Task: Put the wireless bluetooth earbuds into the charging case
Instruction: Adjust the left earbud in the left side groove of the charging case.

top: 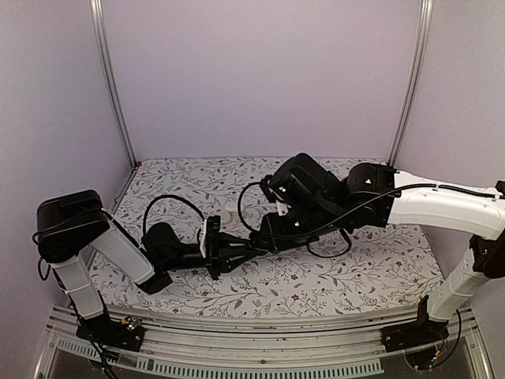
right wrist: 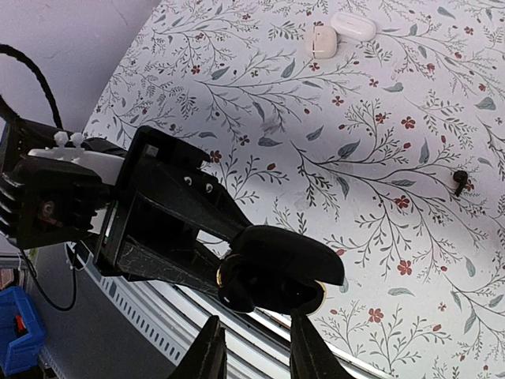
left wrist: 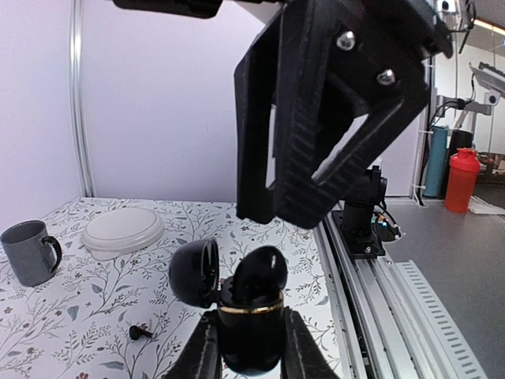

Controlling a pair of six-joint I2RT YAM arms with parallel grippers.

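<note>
right pincer (left wrist: 280, 212) crowds the space above the open charging case (left wrist: 251, 335)

Upright black case (left wrist: 251, 325) gapes open; tiny black earbud (left wrist: 140, 332), probably, lies apart.

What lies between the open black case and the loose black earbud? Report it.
Nothing but bare floral cloth separates the black case from the black earbud; the right wrist view shows it.

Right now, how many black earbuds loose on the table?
1: black earbud lies on the table, apart from the black case in the left hand. Another may be hidden.
</note>
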